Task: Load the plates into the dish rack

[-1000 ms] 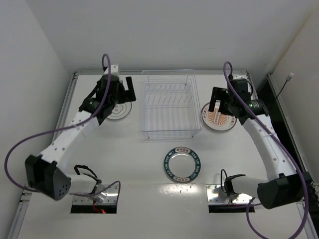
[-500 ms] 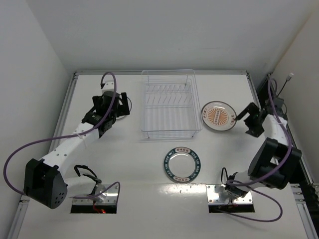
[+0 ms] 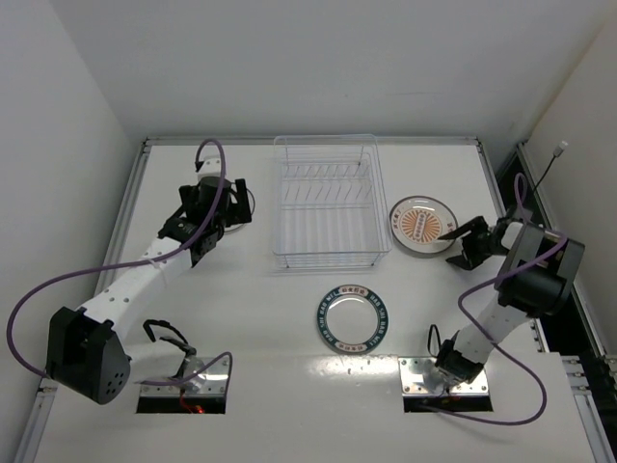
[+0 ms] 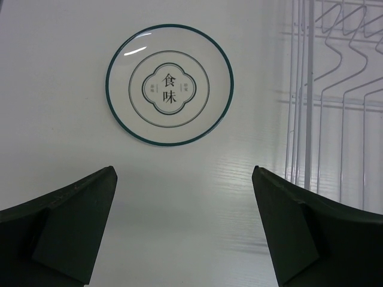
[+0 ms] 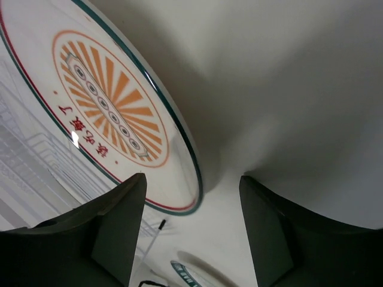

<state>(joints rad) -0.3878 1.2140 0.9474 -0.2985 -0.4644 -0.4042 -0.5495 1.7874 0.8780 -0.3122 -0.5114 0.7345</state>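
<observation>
1. Left hand (image 4: 182, 173): spread wide, nothing gripped. Poised over white round plate with thin dark rings (image 4: 170, 85), which lies flat on white worktop (image 3: 241, 309) just left of clear wire dish rack (image 3: 328, 258). Judged as lining up for a rim pick.
2. Right hand (image 5: 191, 179): likewise apart and empty. Brought low at right edge of white round plate with orange sunburst centre (image 5: 108, 107), which lies flat on worktop just right of rack. Low, angled pose probably chosen to slip one finger under the raised rim, since a flat plate offers no grip from above.
3. White-centred round plate with dark teal patterned rim (image 3: 354, 316): flat on worktop in front of rack, well apart from both hands.
4. Rack: no plate in any slot, upright prongs free. Task judged at outset, none of three loaded.
5. Risk noted: plate sliding across smooth worktop instead of lifting. Tipping upright needed before slotting between prongs.
</observation>
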